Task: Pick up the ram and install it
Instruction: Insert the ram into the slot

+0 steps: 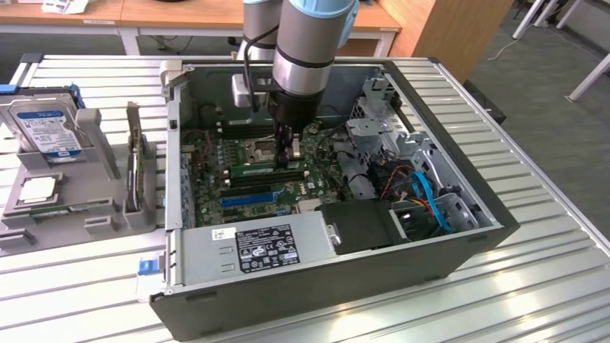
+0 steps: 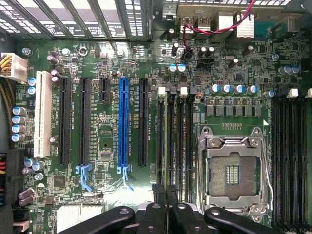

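- The gripper stands low inside the open computer case, its fingers closed together.
- Its tips meet the end of the ram; whether they pinch it, I cannot tell.
- The ram is a thin green stick with a pale label, standing on edge in the black memory slots, beside the empty processor socket.
- The label's writing is too small to read.
- The power supply sticker and the hard drive label are also unreadable.
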